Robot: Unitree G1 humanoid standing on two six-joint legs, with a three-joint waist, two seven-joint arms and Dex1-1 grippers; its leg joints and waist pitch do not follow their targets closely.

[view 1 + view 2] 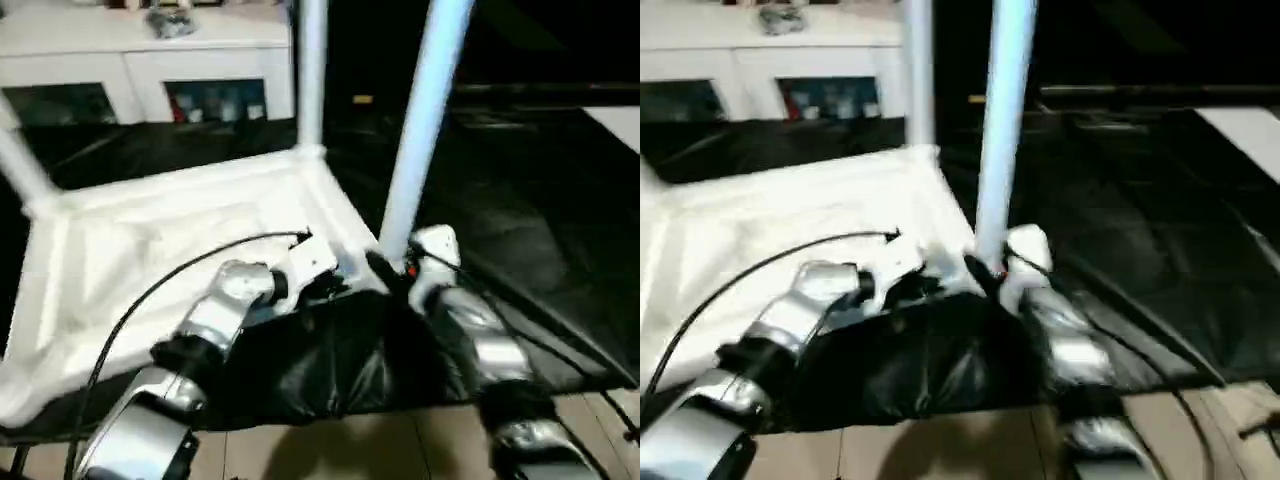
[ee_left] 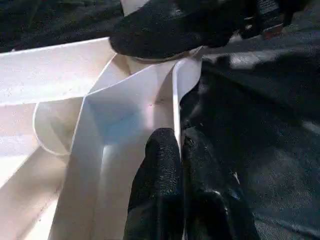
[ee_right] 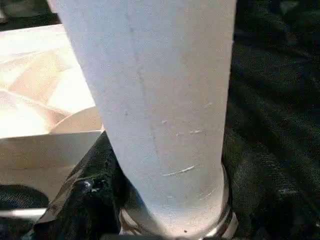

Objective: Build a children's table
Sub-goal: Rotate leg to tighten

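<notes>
Centre frame, the left hand point(image 2: 177, 165) pinches the upturned white plastic table's rim point(image 2: 176, 107); the right hand point(image 1: 392, 272) clamps a round white leg point(image 1: 420, 120).

leg point(image 1: 420, 130) top cut off by frame; cabinet point(image 1: 150, 60) contents too blurry to id.

The head views are dim and soft with motion blur. The upturned table top point(image 1: 170, 240) glares almost featureless white, its ribbing washed out, while the black cloth point(image 1: 520, 200) sinks into near-uniform darkness. The near table leg point(image 1: 420, 120) carries a bluish tint. The cabinet point(image 1: 140, 60) behind is blurred. In the right wrist view, the leg's fine scratches show sharply.
</notes>
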